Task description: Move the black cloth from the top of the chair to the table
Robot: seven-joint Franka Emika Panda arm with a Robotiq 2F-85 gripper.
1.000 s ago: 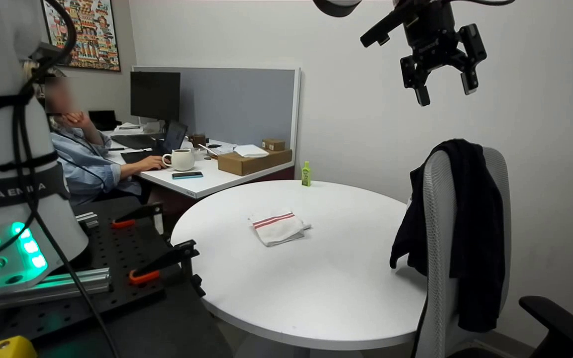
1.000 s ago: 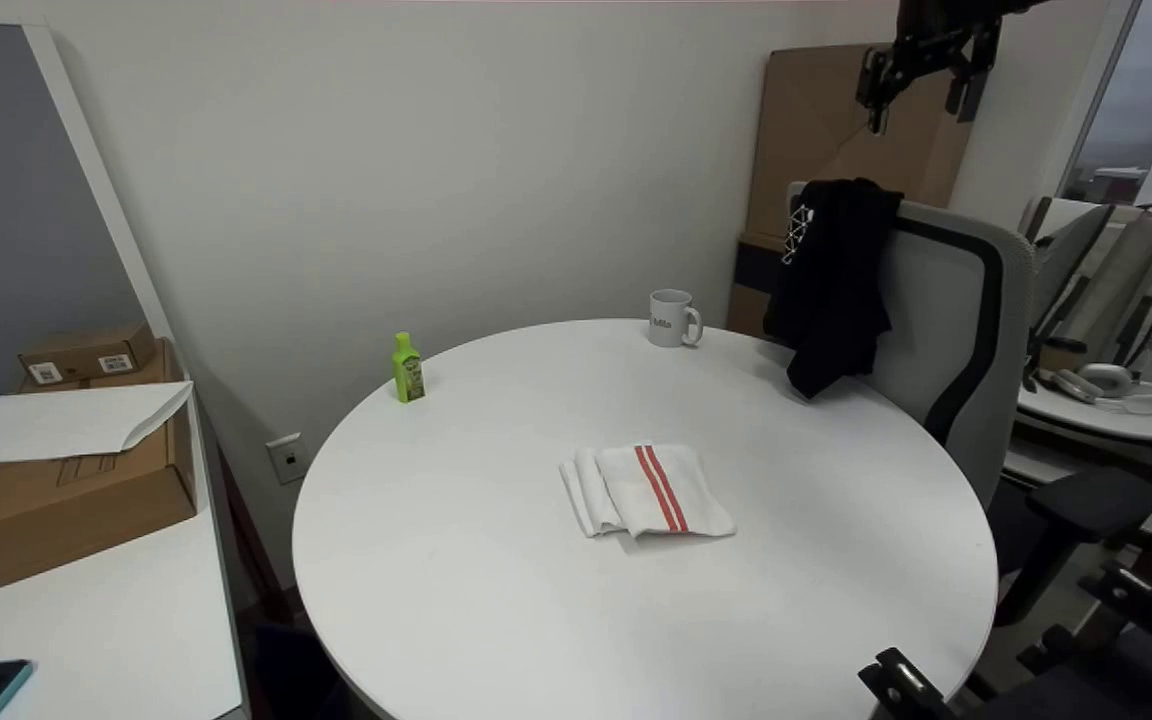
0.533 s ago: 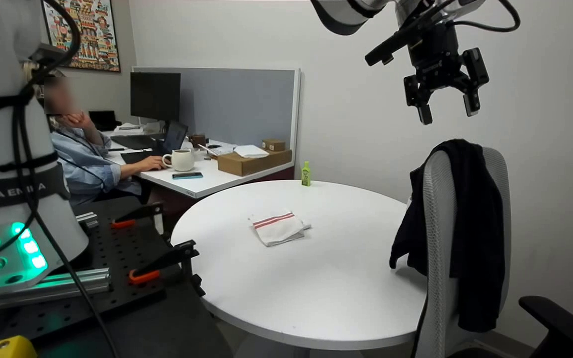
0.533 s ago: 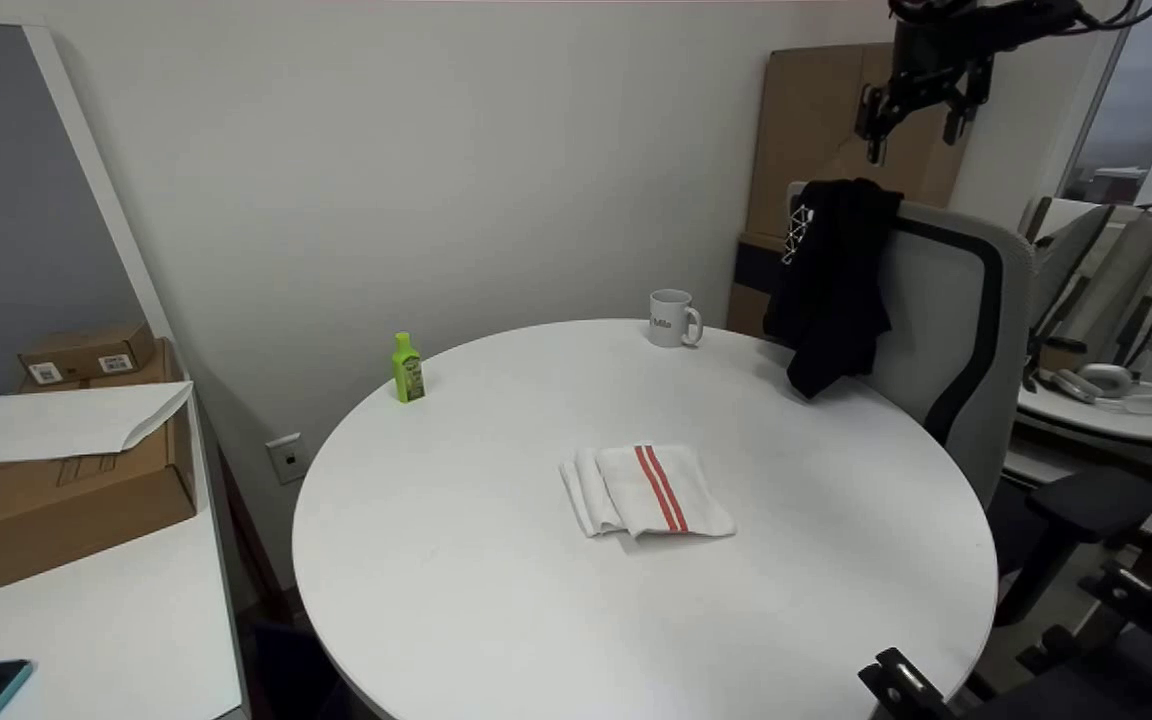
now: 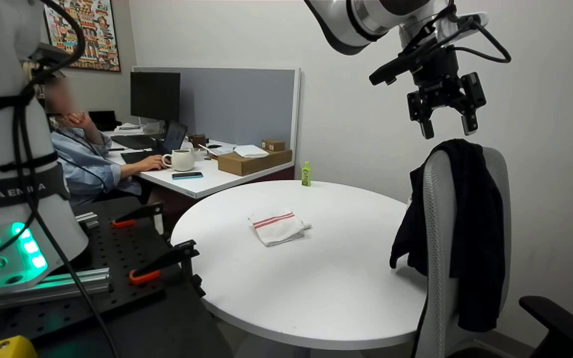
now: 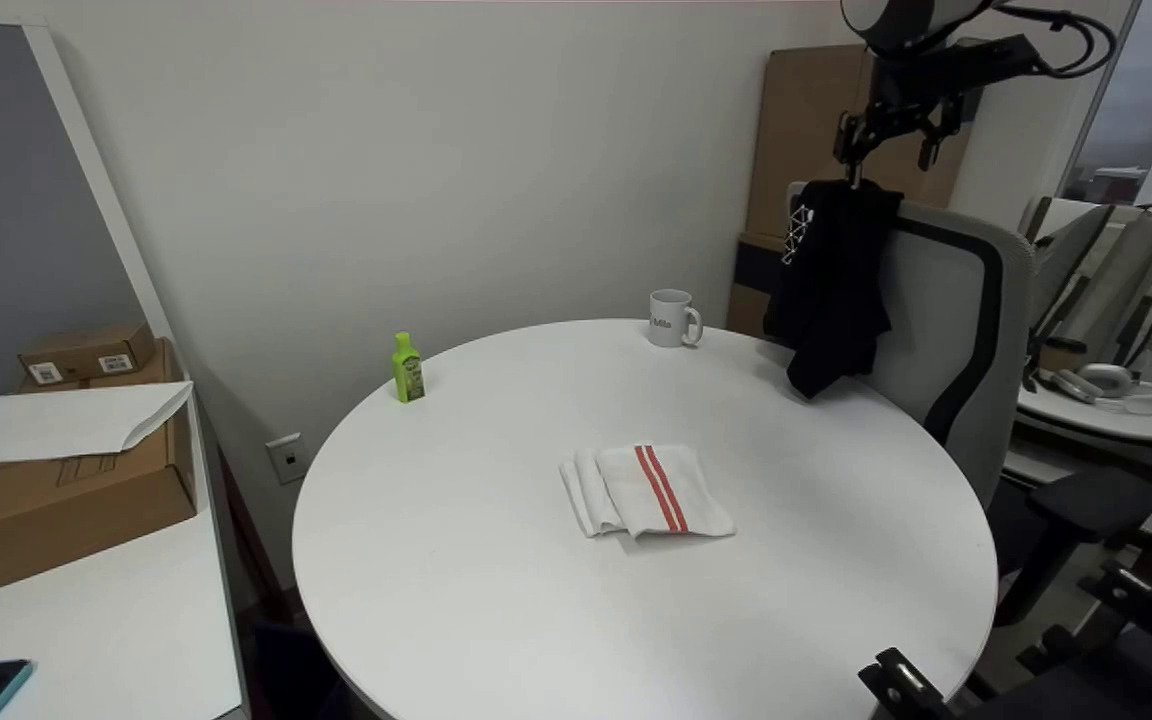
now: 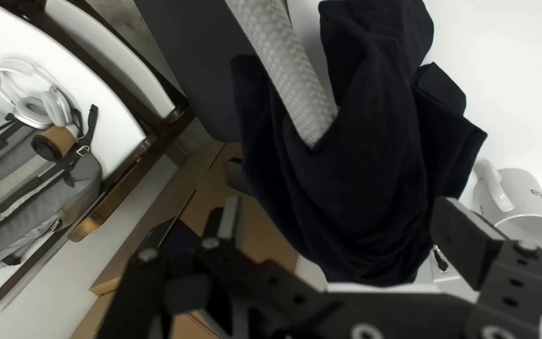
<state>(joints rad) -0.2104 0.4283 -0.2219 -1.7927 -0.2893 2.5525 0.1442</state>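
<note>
In an exterior view the gripper point(image 5: 449, 130) hangs spread and empty at upper right, just above the black cloth point(image 5: 476, 228) draped over the chair point(image 5: 439, 228) at right, so grasp, lift and laying on the table point(image 5: 311, 283), lower centre, all seem left to do

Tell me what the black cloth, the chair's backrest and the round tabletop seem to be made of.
Black cloth: matte, soft textile, perhaps cotton; it drapes in limp folds.
Backrest: matte grey woven fabric or mesh, fibre unclear; the wrist view shows a textured weave along its edge.
Tabletop: probably laminate, smooth and white; no grain shows.
</note>
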